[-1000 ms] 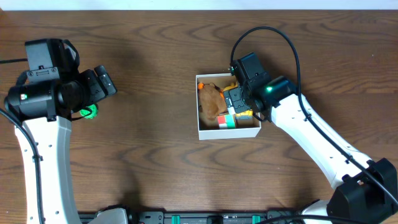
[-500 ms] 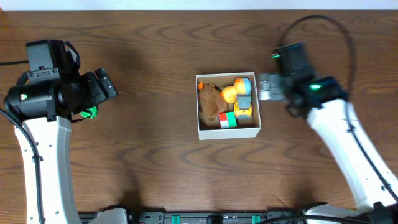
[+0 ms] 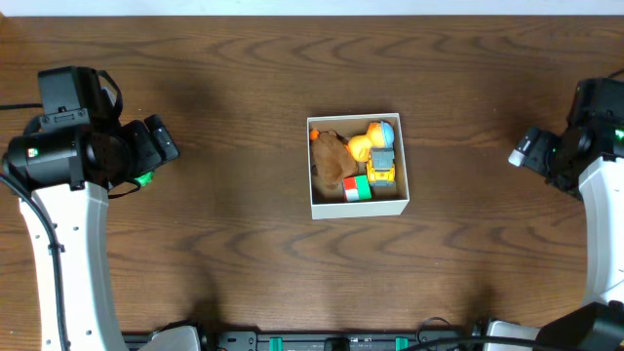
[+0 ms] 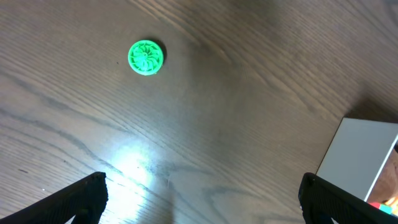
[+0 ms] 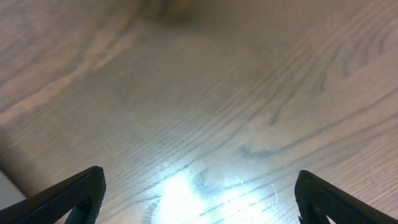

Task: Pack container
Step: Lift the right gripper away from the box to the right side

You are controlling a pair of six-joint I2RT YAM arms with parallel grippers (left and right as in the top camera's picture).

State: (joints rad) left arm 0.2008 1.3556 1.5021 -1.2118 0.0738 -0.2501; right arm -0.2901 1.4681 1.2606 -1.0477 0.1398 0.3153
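The container (image 3: 358, 207), a white-walled square box, sits mid-table in the overhead view. It holds a brown toy (image 3: 333, 159), a yellow duck (image 3: 363, 147), a yellow vehicle (image 3: 382, 168) and a red-green block (image 3: 357, 188). A corner of the container (image 4: 360, 158) shows at the right of the left wrist view. A green round toy (image 4: 146, 57) lies on the wood by my left gripper (image 3: 161, 139), partly hidden under it from overhead. My left gripper (image 4: 202, 193) is open over bare wood. My right gripper (image 3: 522, 151) hangs at the far right, and this right gripper (image 5: 199, 186) is open and holds nothing.
The wooden table (image 3: 244, 78) stretches bare between the box and both arms. The right arm's white link (image 3: 600, 224) runs down the right edge, the left arm's link (image 3: 73, 253) down the left.
My right arm has pulled out of the container and swung to the far right, its jaws opening wide. The left arm has barely shifted.
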